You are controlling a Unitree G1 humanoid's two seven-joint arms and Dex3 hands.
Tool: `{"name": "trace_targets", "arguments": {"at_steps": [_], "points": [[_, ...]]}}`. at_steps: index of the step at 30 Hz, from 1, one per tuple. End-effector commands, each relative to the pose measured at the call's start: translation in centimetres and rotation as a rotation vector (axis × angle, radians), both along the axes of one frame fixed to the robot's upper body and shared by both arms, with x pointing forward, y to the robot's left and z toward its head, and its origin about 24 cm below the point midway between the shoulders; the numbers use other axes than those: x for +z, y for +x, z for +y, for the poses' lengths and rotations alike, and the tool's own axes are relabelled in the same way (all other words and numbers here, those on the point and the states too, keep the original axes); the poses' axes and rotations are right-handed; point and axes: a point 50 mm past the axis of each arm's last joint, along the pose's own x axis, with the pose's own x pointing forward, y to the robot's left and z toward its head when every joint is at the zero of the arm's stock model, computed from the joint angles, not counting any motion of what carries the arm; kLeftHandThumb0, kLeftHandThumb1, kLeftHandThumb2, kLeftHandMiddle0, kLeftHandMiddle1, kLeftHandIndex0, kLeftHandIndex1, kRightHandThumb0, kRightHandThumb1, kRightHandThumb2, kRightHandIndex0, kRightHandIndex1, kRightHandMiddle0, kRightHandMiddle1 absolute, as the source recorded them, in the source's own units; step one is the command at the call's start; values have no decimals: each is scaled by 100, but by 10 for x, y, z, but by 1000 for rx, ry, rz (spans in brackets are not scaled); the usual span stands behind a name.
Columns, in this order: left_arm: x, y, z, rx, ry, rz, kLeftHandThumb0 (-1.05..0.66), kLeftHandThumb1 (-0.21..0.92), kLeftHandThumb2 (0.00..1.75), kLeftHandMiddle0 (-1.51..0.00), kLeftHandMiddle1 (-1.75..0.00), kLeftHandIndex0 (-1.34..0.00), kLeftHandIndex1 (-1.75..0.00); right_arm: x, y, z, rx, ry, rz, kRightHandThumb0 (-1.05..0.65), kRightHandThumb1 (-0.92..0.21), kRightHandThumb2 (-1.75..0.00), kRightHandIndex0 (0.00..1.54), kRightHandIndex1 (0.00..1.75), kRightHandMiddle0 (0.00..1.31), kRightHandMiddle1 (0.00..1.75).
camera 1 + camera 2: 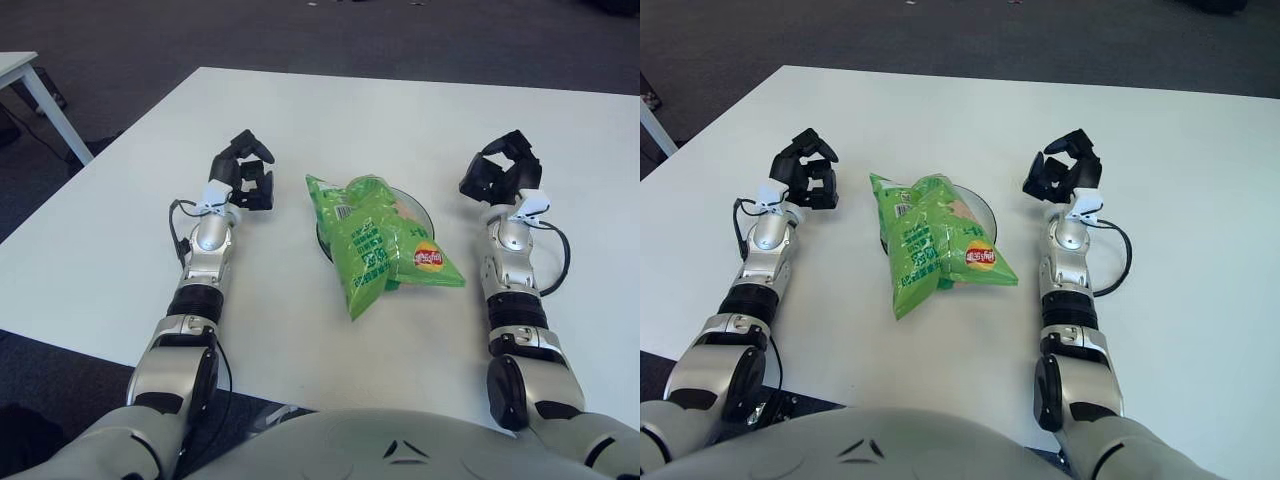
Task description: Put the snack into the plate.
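A green snack bag [376, 245] lies across a dark plate [421, 208], covering most of it; only the plate's right rim shows. The bag's lower end hangs over onto the white table [300, 120]. My left hand [246, 173] is to the left of the bag, apart from it, fingers curled and holding nothing. To the right of the plate my right hand [503, 170] is raised off the table, fingers curled and empty as well. In the right eye view the bag [935, 243] sits between the left hand [808, 166] and the right hand [1064, 168].
The table's left edge runs diagonally past my left arm, with dark carpet beyond. A second white table's corner and leg [40, 95] stand at the far left. A black cable [556, 262] loops beside my right wrist.
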Motion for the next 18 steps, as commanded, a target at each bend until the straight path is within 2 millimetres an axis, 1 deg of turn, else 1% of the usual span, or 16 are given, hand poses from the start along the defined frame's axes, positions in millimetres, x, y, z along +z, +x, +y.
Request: {"name": "trace_targets", "arguments": {"at_steps": [1,5,10,18], "points": [[-75,-40,-9,4,-67,278,-46,36,126,-121,-175,-58,-175,-52,-23,10,-4,30,141,-51,-26,-140,131,175,67,175],[-75,-40,-9,4,-68,267,-46,36,125,-122,-175,-57,-175,-56,-21,8,-10,31,179,-52,-24,-142,131,175,68,175],[-76,-40,-9,-6,-59,273,-46,36,126,-122,-175,-57,-175,-62,-14,6,1,145,292,-52,-23,-143,131,175,69,175],[-77,-40,-9,-31,-60,287,-46,37,124,-121,-175,-56,-175,-61,-10,4,-13,212,352,-52,-24,-143,131,175,69,175]]}}
